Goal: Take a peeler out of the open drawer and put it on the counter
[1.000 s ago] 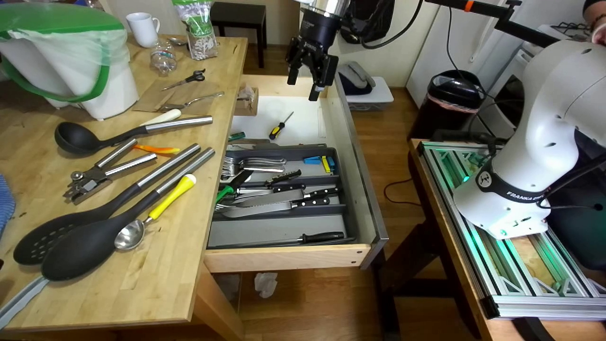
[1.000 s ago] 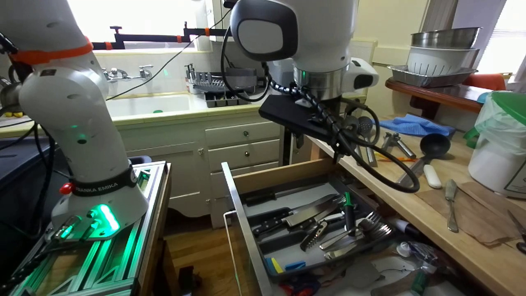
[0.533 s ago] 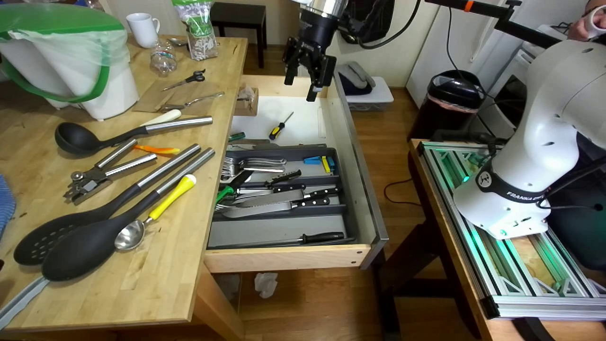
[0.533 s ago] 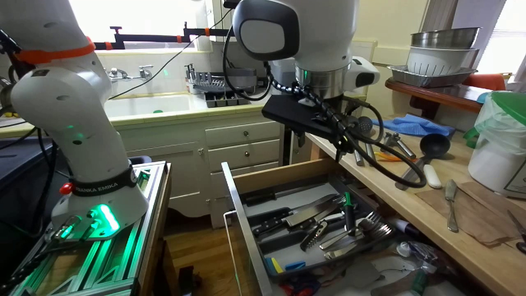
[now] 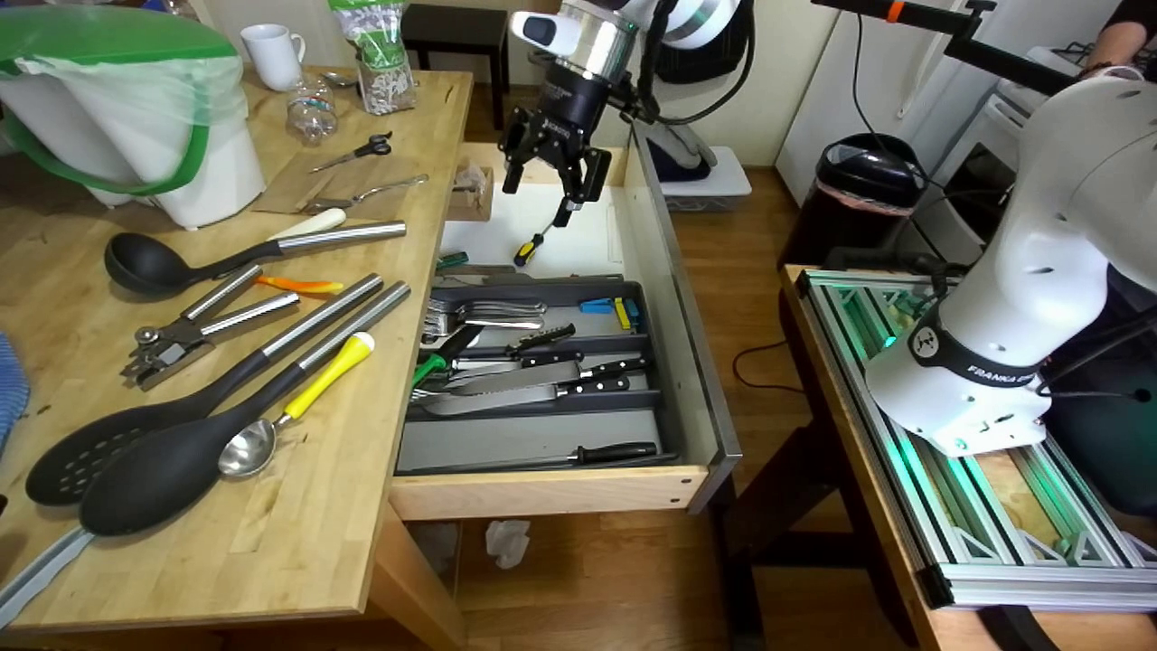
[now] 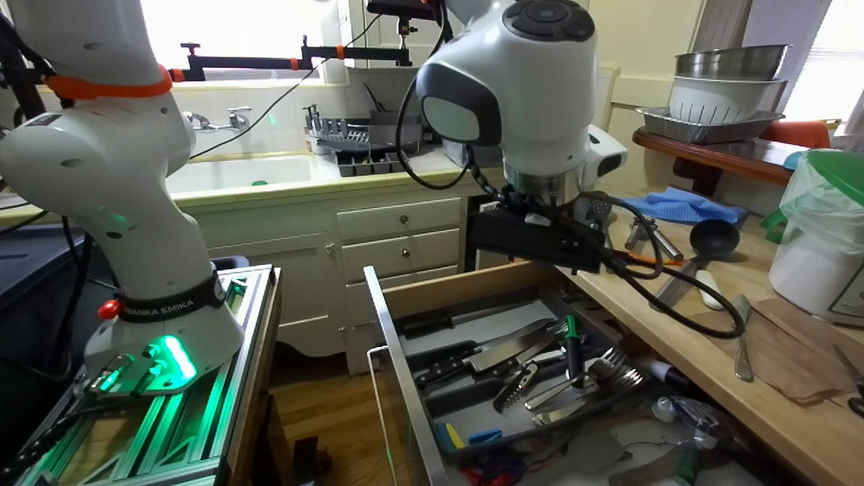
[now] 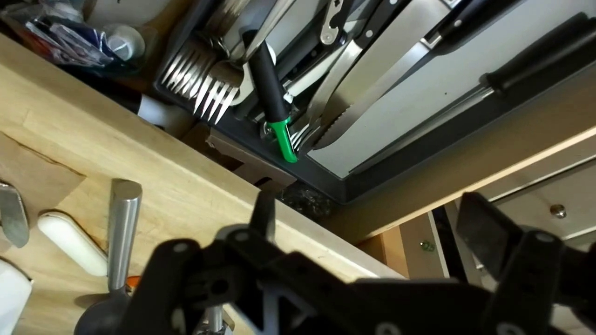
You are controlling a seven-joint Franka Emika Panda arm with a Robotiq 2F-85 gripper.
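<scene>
- In an exterior view, the pincer (image 5: pixel 538 201) has moved lower and nearer the table (image 5: pixel 303 551), tilts more, and now covers the tip of the screwdriver (image 5: pixel 527 252); it is spread.
- There the peeler (image 5: pixel 455 347) lies unmoved in the drawer (image 5: pixel 547 497), its long axis aslant, green end to the lower left, toward the table.
- In an exterior view, the arm (image 6: pixel 540 128) has dropped and shifted toward the table; the black plate (image 6: pixel 516 239) hides most of the pincer. The peeler's axis runs nearly straight up the picture, green end uppermost.
- In the wrist view, the pincer's fingers (image 7: pixel 484 228) stand wide apart. The peeler slants beside the forks (image 7: pixel 226 73), green end to the lower right, over the rim of the tray (image 7: pixel 345 190).
</scene>
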